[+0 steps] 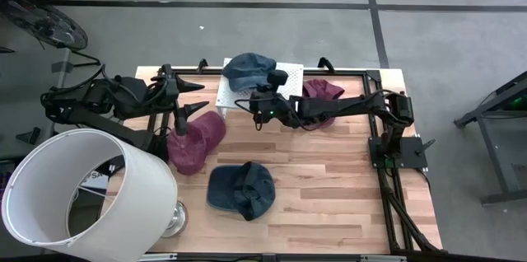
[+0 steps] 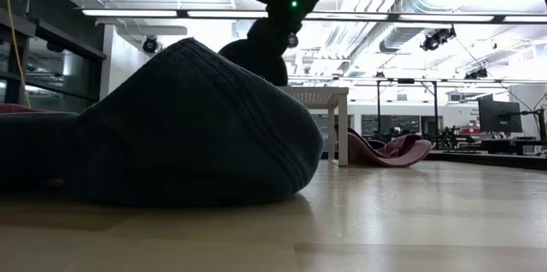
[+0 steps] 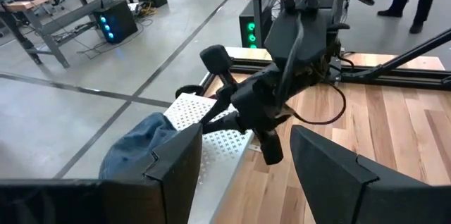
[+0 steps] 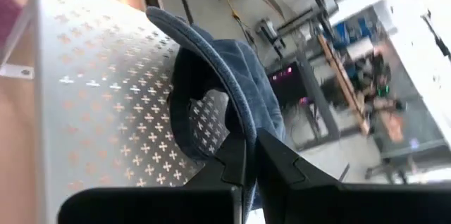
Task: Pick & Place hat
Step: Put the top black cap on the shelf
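Denim hat [image 4: 232, 83] lies on the white perforated tray [image 4: 91, 97] at the table's [image 1: 329, 188] far edge, and our right gripper [image 4: 246, 155] has clenched on its brim. To do this step well, we judge we should lift straight up, slowly, so the thin brim does not slip out, and clear the tray's rim before moving sideways. Our left gripper [image 3: 243, 164] waits with jaws spread, holding nothing, by the table's left edge.
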